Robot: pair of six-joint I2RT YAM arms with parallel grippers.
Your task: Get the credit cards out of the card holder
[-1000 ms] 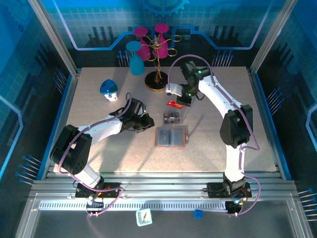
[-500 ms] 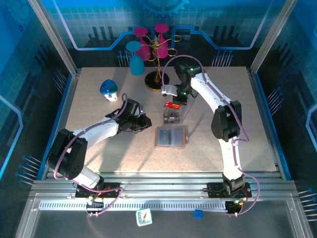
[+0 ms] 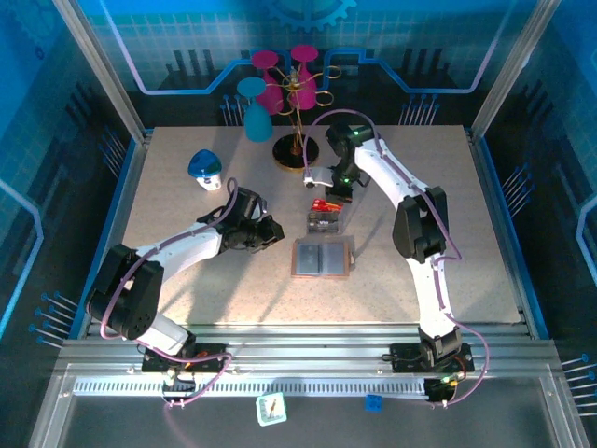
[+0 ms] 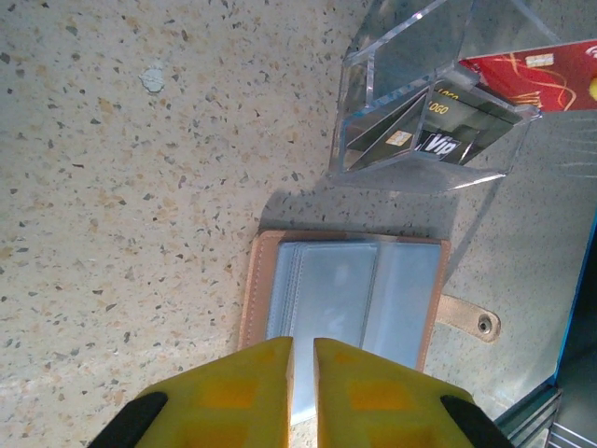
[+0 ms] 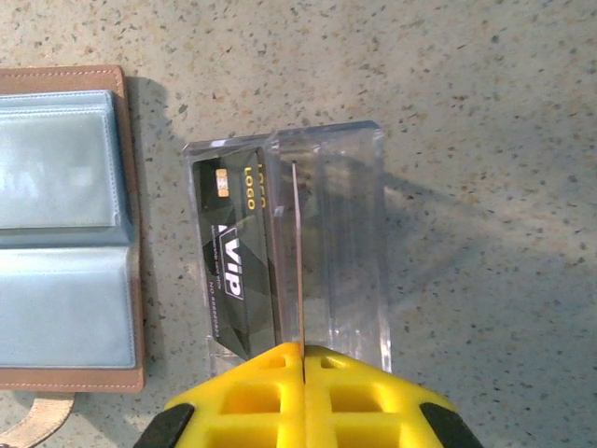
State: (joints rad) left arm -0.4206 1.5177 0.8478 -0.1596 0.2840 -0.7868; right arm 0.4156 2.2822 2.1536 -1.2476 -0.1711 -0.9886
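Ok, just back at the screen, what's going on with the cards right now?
The right gripper is shut on a thin red card, holding it on edge at the clear plastic box, where a black card marked VIP already sits. The salmon-brown leather card holder lies open beside the box, and its visible grey-blue pockets look empty. The left gripper, nearly closed and holding nothing, hovers beside the holder.
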